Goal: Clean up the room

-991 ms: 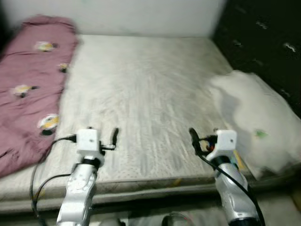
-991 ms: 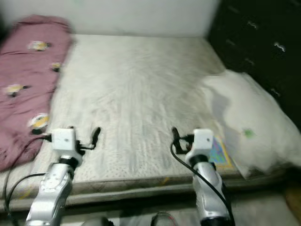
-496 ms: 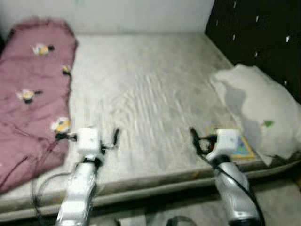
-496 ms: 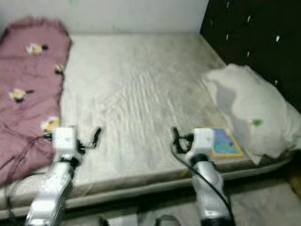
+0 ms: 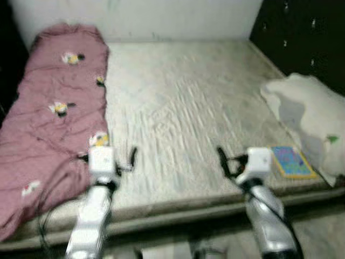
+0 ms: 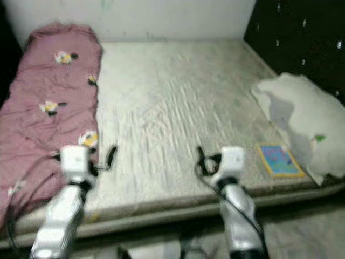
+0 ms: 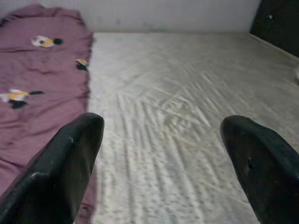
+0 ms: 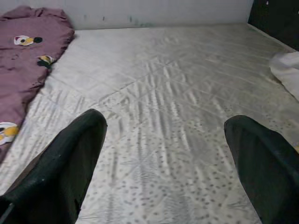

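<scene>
Bed [image 5: 183,102]: bare, centre.
Quilt [image 5: 48,118]: pink, along bed's left side.
Pillow [image 5: 312,116]: white, right edge.
Book [image 5: 291,161]: near right, beside pillow.
Left gripper [image 7: 159,154]: fingers released, over near edge.
Right gripper [image 8: 163,158]: fingers released, over near edge.

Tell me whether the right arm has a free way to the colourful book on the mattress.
Probably yes. The book lies flat near the mattress edge, just beside the right end effector, which is open and empty. Nothing lies between them; the white pillow sits beyond the book.
</scene>
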Controlling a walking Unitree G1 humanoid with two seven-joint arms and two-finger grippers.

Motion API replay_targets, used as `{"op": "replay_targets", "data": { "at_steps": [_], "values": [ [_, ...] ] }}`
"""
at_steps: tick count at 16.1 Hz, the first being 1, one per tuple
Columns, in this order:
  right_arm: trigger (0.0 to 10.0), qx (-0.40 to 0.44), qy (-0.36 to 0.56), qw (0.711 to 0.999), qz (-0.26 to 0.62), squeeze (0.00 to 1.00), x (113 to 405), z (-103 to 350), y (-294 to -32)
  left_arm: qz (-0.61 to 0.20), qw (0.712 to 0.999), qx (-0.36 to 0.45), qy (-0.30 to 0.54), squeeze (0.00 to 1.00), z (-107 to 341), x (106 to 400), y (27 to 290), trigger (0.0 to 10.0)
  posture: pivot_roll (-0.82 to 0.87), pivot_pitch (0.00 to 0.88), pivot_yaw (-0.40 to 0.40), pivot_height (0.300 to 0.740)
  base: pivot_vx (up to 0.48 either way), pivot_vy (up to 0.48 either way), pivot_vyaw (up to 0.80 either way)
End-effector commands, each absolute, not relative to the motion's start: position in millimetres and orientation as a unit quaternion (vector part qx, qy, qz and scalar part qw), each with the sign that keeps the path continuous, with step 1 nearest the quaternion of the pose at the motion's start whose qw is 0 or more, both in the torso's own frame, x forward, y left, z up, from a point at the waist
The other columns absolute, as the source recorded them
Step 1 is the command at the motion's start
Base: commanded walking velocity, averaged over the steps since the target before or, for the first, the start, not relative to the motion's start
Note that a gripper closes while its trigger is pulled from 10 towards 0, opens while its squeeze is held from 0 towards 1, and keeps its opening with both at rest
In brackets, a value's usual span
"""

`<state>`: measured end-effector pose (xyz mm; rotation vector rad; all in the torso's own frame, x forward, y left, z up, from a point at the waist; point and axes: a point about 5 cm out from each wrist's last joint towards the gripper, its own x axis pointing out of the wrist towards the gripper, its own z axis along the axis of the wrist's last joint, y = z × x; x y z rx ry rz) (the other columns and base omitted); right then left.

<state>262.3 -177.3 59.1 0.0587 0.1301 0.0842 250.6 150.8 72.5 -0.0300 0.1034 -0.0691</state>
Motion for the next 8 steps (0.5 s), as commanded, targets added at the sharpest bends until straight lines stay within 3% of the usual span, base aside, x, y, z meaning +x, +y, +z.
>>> {"op": "replay_targets", "data": {
  "at_steps": [1, 8],
  "values": [
    [10.0, 0.026, 0.061, 0.997, 0.028, 0.0, 261.2, 61.7, -187.2, -0.047, 0.997, -0.022, 0.049, 0.0, 74.5, 252.5, 140.3, 10.0, -0.03, 0.047, -0.024, 0.74, 0.0, 0.48, 0.0],
    [10.0, 0.019, 0.06, 0.998, 0.029, 0.0, 262.5, 62.1, -187.7, -0.046, 0.997, -0.023, 0.05, 0.0, 73.5, 253.1, 140.2, 10.0, -0.03, 0.041, -0.026, 0.74, 0.0, 0.48, 0.0]
  ]
}}
